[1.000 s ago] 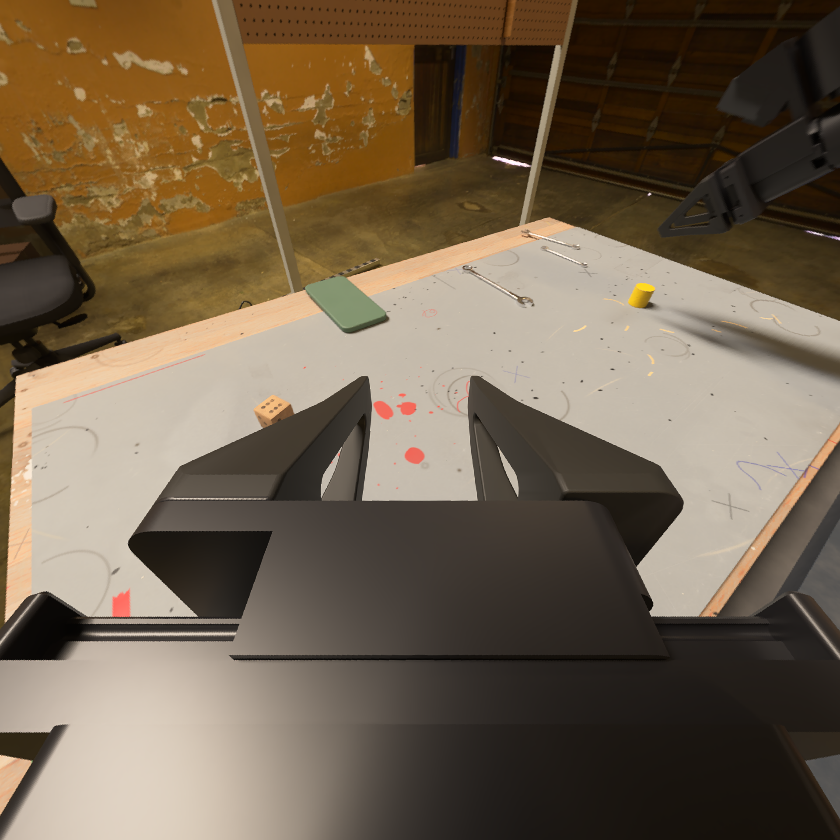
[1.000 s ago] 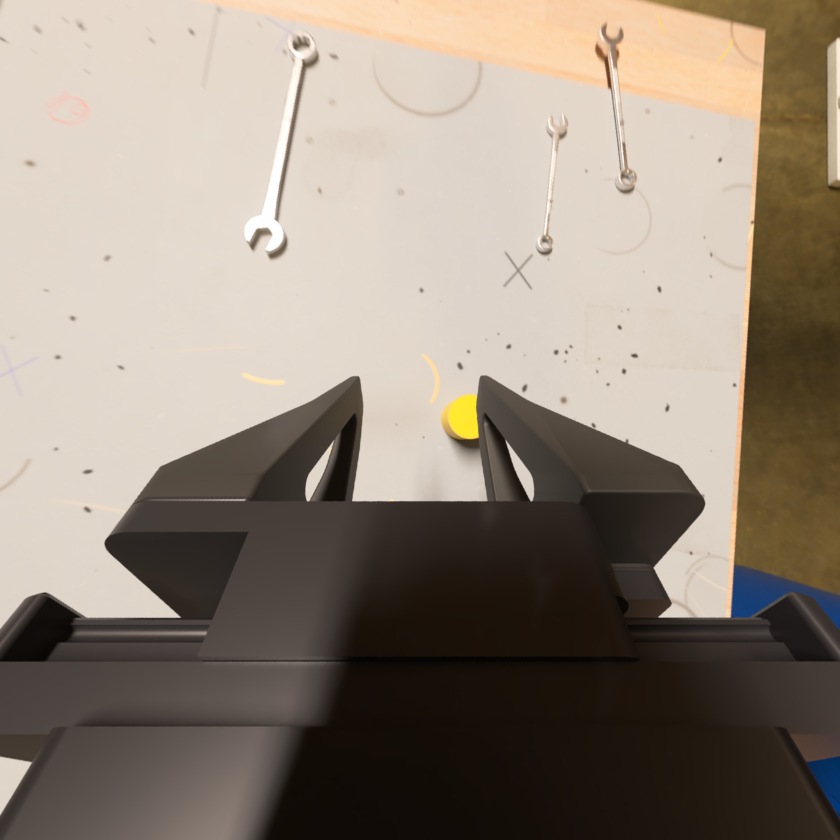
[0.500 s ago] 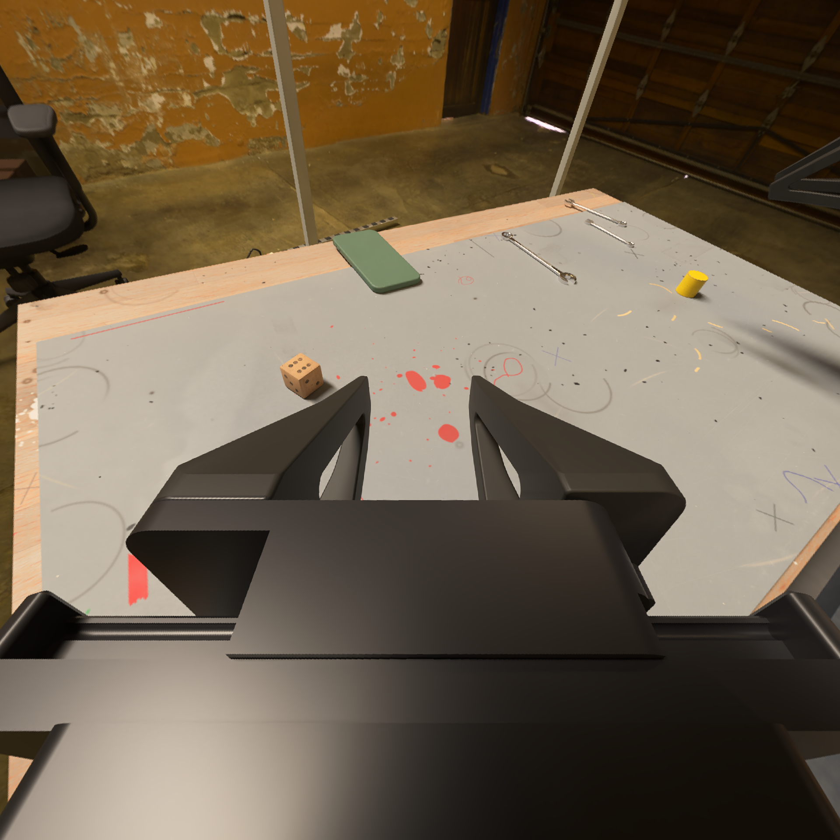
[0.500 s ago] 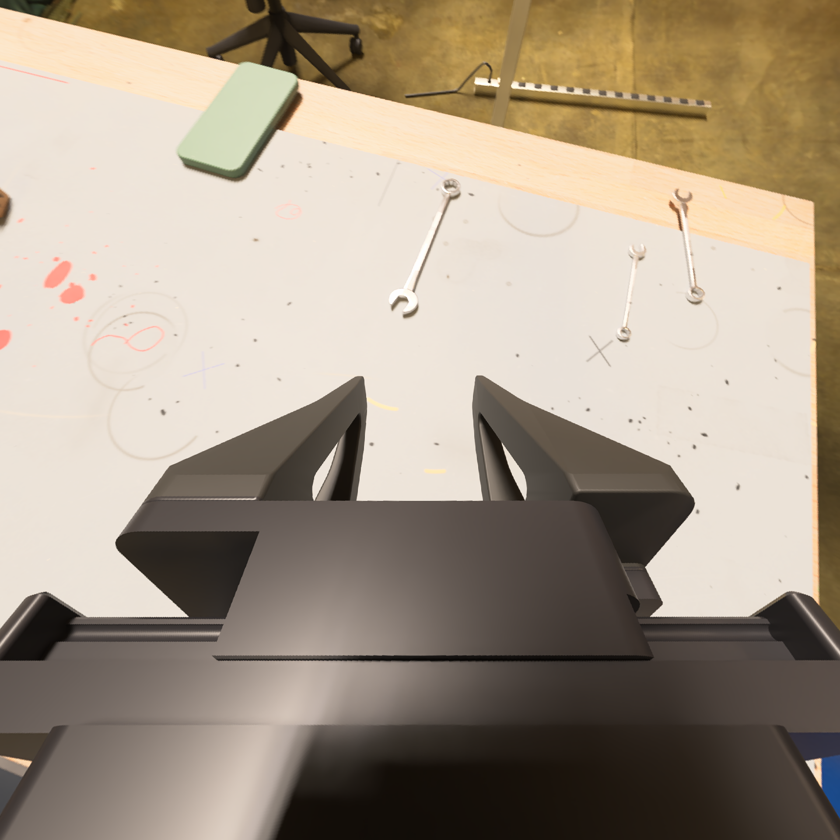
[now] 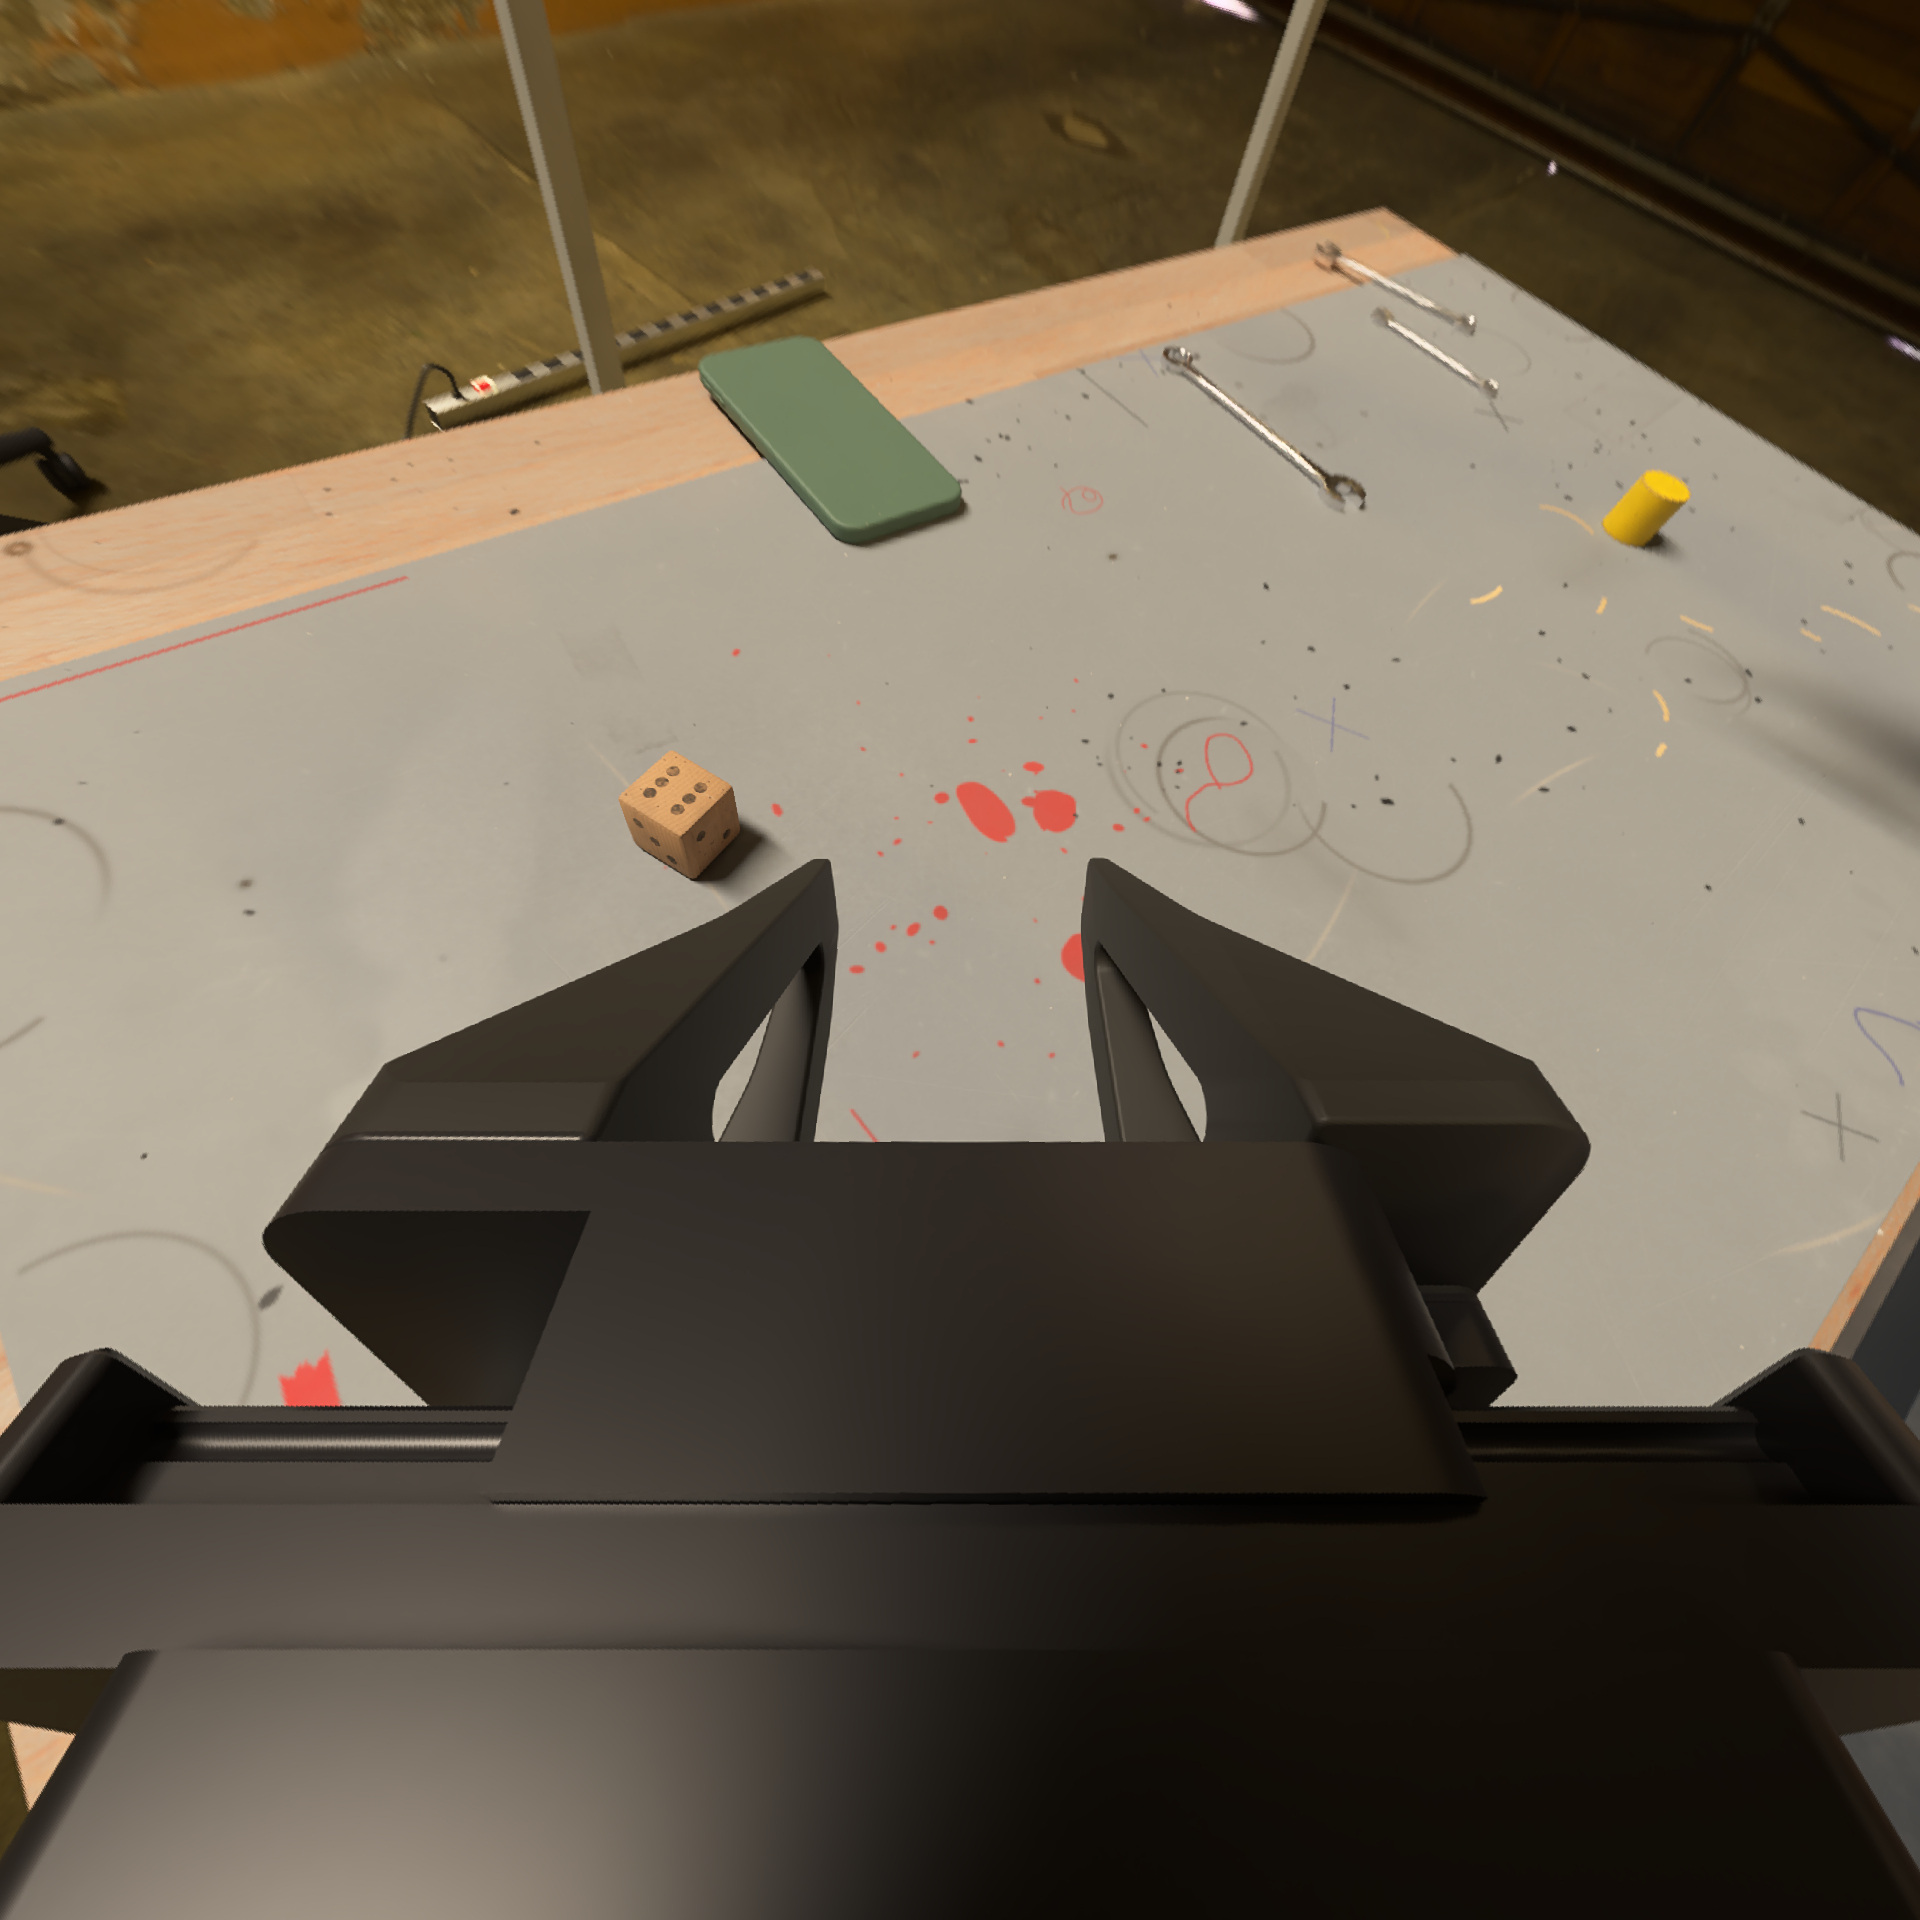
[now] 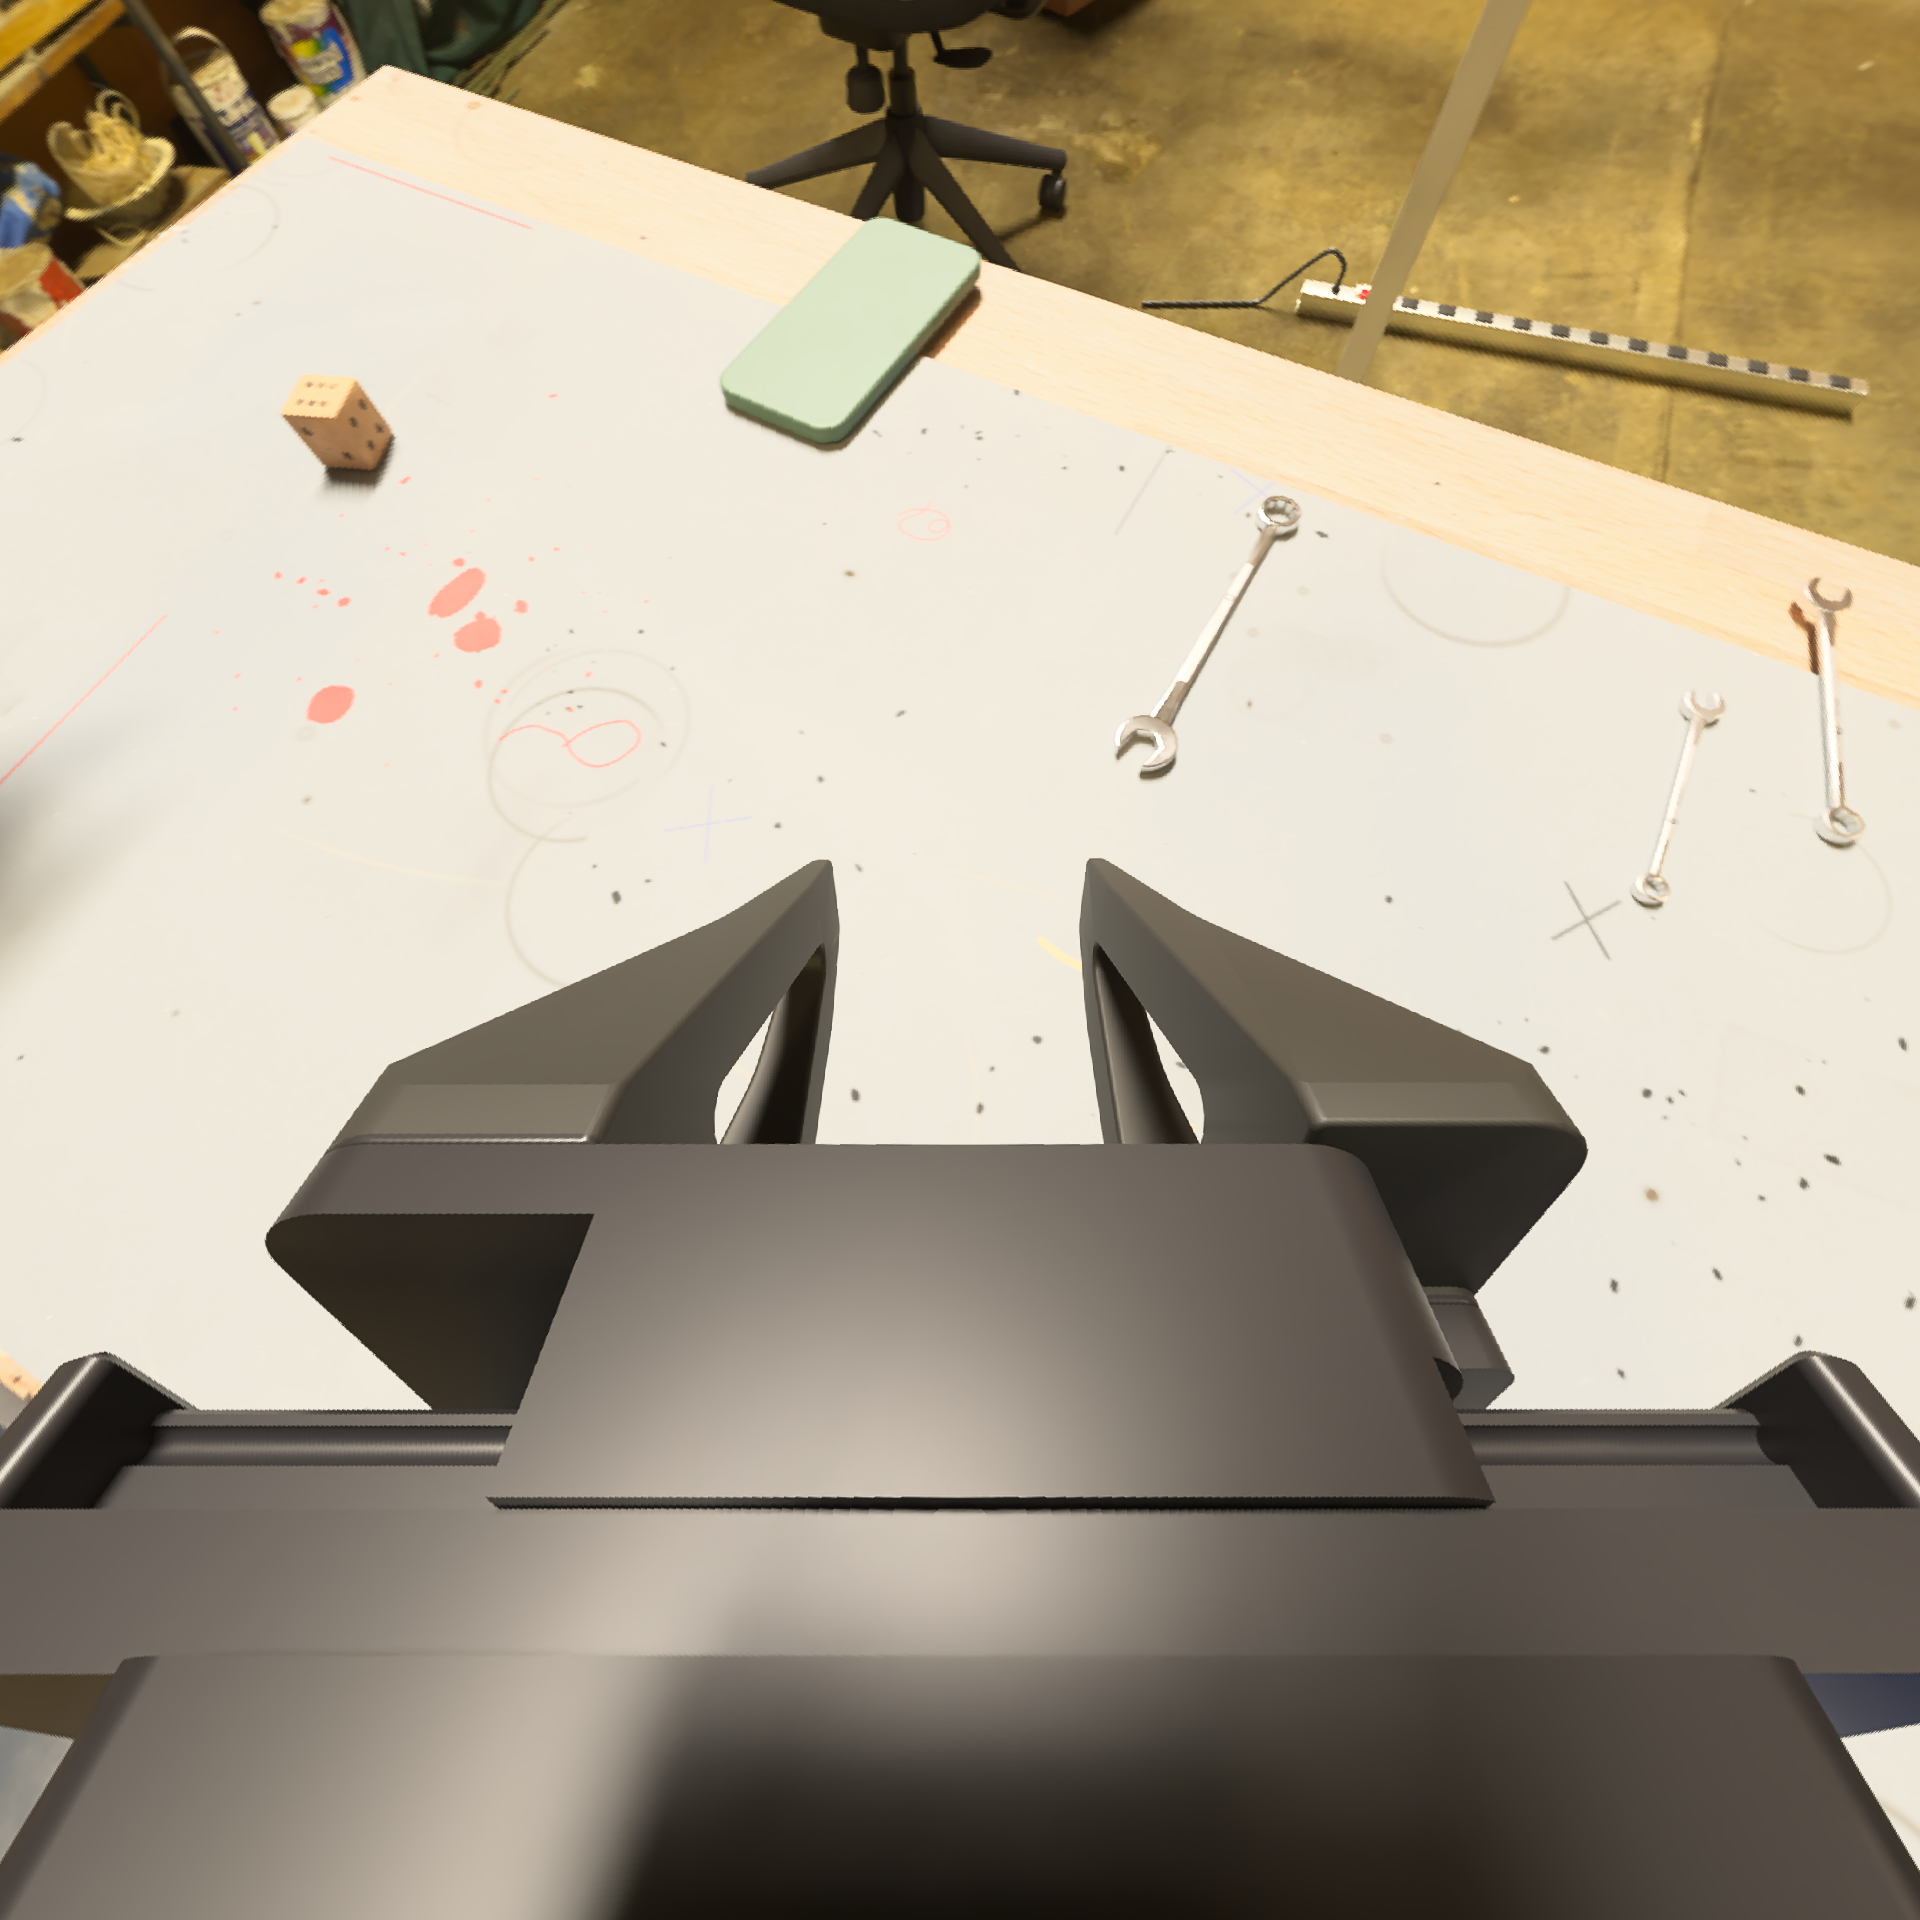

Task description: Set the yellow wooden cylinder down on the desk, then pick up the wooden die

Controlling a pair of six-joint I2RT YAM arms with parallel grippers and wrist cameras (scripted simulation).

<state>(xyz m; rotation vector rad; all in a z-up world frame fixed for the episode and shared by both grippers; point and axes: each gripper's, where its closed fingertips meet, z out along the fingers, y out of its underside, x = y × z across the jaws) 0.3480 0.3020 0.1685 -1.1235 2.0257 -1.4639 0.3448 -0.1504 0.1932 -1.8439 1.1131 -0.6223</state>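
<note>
Left wrist view: left tool (image 5: 957, 883), open and empty, sits right of the die (image 5: 680, 812). Descending uncentred could knock it away. Right tool (image 6: 957, 883) likewise open, empty.

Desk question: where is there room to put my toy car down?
Bare mat lies between the wooden die and the green pad, and between the red splatter and the yellow cylinder. The far right corner is crowded with three wrenches.

Bare mat all around the wooden die (image 5: 680, 814); green phone (image 5: 828, 438) well beyond.
</note>
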